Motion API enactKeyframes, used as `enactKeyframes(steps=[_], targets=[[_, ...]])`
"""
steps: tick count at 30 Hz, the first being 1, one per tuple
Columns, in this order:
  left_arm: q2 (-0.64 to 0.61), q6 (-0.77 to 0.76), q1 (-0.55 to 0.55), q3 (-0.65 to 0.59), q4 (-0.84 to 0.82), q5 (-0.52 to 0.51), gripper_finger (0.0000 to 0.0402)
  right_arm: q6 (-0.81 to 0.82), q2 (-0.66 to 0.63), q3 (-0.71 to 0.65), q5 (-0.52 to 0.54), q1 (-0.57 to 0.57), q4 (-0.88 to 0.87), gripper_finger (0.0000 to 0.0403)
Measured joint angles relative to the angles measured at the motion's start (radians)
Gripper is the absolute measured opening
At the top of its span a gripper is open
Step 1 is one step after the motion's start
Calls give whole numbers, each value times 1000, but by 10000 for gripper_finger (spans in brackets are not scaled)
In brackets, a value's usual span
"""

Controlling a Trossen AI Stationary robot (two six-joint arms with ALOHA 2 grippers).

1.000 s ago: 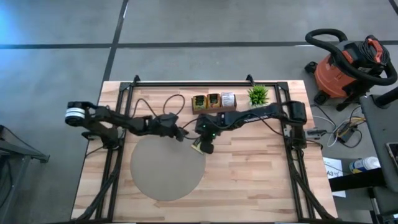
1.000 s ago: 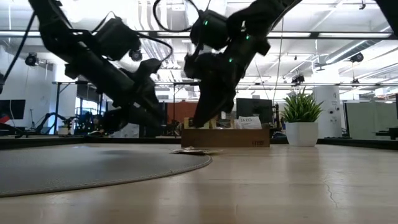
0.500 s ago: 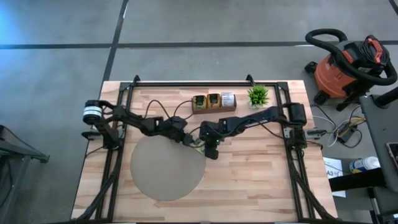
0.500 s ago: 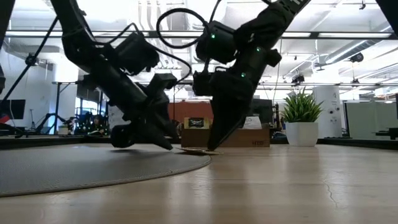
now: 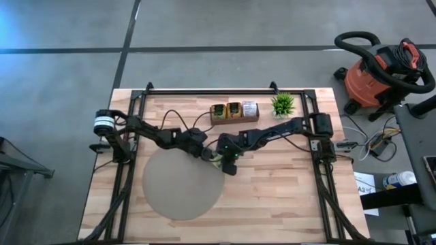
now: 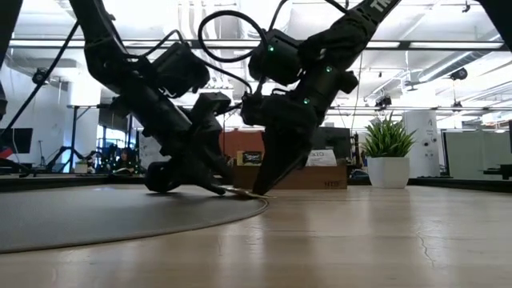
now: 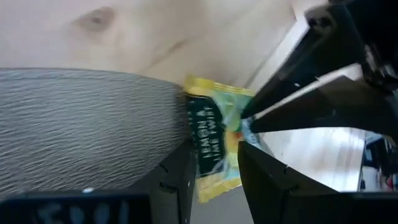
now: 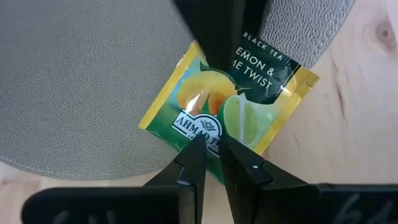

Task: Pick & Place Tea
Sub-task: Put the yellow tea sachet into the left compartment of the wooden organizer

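Observation:
One yellow-green tea sachet (image 8: 224, 106) lies flat across the rim of the round grey mat (image 5: 180, 184), partly on the bare wood (image 7: 214, 137). My left gripper (image 7: 216, 155) reaches it from the table's left, open, with a finger at each of the sachet's sides. My right gripper (image 8: 210, 146) slants down from the right with its fingers almost together, and its tips sit at the sachet's edge. In the low view both grippers' tips (image 6: 222, 189) (image 6: 258, 190) are down at table height, on either side of the sachet (image 6: 238, 192). My left gripper straddles the sachet's printed end (image 7: 208, 146), slanting down from the table's left. I cannot tell whether its fingers touch the paper. My right gripper sets its nearly closed fingertips (image 8: 194, 152) down on the sachet's edge by the brand label (image 8: 199, 127), slanting down from the right. The sachet lies flat on mat and wood.
A brown wooden tray (image 5: 234, 112) with more sachets stands at the far middle. A small green potted plant (image 5: 282, 103) stands to its right. Black frame rails (image 5: 320, 170) run along the table's left, right and far sides.
Both grippers have come down to the sachet. The left one moved toward the table's right and sank, tipping further downward. The right one dropped from above the sachet to table height. The sachet has stayed on the mat's rim.

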Motion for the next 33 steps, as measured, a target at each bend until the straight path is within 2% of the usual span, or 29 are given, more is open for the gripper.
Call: enactKeyframes(steps=[8,17,23,27,33], targets=[[1,36,-6,20,-27,3,108,24,1,1,4,0,37,47],[-27,130,-6,62,-168,-11,11,-23,-36,2,5,-9,22,47],[-69,223,-6,95,-261,-94,2,-91,-115,2,4,-46,-6,47],[-123,378,-9,125,-332,-156,2,-122,-175,5,4,-86,-12,48],[-198,741,-23,173,-388,-311,1,-212,-224,36,1,-146,-28,70]])
